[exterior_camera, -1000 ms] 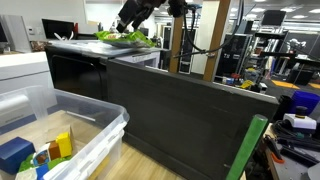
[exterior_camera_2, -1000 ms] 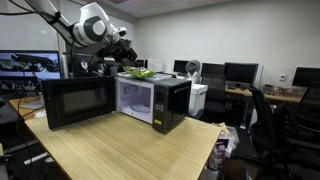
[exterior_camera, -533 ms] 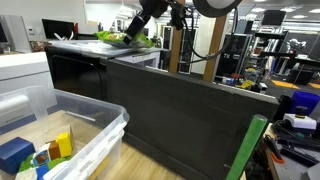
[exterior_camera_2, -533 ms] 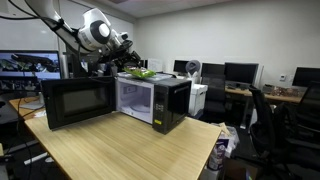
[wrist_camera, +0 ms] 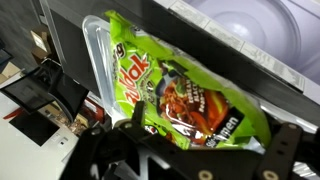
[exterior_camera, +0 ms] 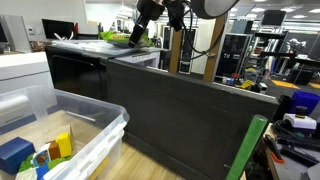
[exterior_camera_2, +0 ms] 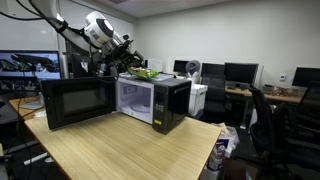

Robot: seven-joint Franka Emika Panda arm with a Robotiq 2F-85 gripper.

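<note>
The tool (wrist_camera: 210,138) hangs released, jaws spread wide, just above a crinkly bright-green plastic snack bag (wrist_camera: 185,95); the bag lies flat on the roof of the black microwave oven (exterior_camera_2: 152,100), whose door stands open, on the pale wooden tabletop (exterior_camera_2: 120,150); a good grasp, I judge, would straddle the bag's narrow width, descend squarely, and pinch gently so the film bunches rather than slides.

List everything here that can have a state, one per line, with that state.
Microwave: door swung wide open.
Bag: lying flat on the microwave's top, not gripped.
Pincer: open, just above the bag.
Bin: no lid on.
</note>
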